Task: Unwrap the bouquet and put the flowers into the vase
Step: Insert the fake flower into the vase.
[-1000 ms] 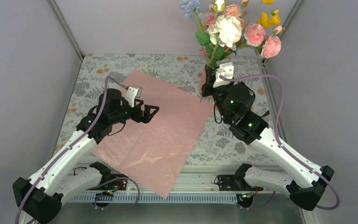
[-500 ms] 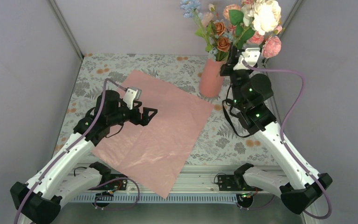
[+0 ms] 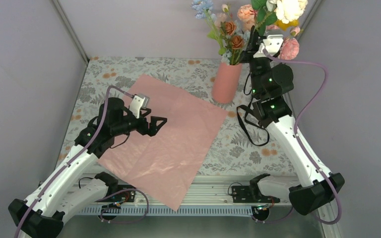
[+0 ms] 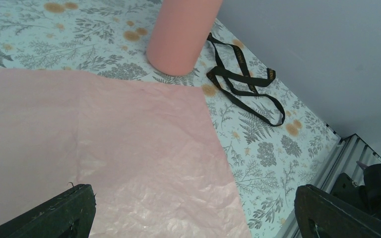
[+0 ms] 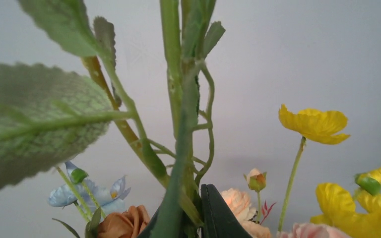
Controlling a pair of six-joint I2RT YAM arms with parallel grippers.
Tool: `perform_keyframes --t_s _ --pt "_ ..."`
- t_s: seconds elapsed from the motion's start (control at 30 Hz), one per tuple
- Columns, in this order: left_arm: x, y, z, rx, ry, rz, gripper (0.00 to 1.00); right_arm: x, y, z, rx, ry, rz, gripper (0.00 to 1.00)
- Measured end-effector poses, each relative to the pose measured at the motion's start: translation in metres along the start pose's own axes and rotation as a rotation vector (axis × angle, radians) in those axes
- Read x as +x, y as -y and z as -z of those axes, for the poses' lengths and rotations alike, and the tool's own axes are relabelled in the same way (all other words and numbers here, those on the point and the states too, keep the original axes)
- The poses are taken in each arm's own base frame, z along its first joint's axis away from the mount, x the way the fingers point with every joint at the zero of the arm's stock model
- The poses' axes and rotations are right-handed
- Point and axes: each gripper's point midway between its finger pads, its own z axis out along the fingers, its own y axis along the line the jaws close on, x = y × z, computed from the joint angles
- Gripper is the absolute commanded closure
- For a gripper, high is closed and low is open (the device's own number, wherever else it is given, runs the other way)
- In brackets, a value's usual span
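On the floral-print table (image 3: 178, 74), the pink wrapping sheet (image 3: 163, 144) lies spread flat, one edge just beside the foot of the vase (image 3: 225, 82), which stands upright at the far side. Blue and rust-coloured flowers (image 3: 230, 37) rise from the vase's mouth. The white, yellow and pink heads tower above and to the right of it, only the white one's green stem (image 5: 181, 148) pinched in my right gripper (image 3: 253, 47), jaws pressed tight on it high above the vase's rim. Whether that stem's end is already inside the mouth, I cannot tell. My left gripper (image 3: 157, 124) hovers over the sheet, well to the left of the vase, jaws spread wide and holding nothing. A black ribbon (image 4: 243, 84) lies loose on the cloth just right of the vase's base.

The unwrapping looks done, and seating the white flower appears to be the step in hand. To do it well, I judge I should hold the stem upright over the mouth and lower it straight, so the end clears the rim without nudging the tall, narrow vase. I should let go only once it rests deep inside.
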Motion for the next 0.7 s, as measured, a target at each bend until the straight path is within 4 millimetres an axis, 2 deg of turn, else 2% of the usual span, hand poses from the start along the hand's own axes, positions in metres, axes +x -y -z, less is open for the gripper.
perform_keyframes --t_s 0.17,0.43,0.7 --pt "0.001 0.002 0.000 0.009 -0.003 -0.003 0.00 0.004 0.000 -0.010 -0.026 0.012 0.027 0.96" --pt "0.001 0.001 0.000 0.009 -0.004 -0.003 0.00 0.007 0.003 -0.013 -0.056 0.035 0.040 0.96" --pt "0.001 0.001 0.000 0.008 -0.004 -0.006 0.00 0.029 0.002 -0.015 -0.080 -0.005 0.037 0.96"
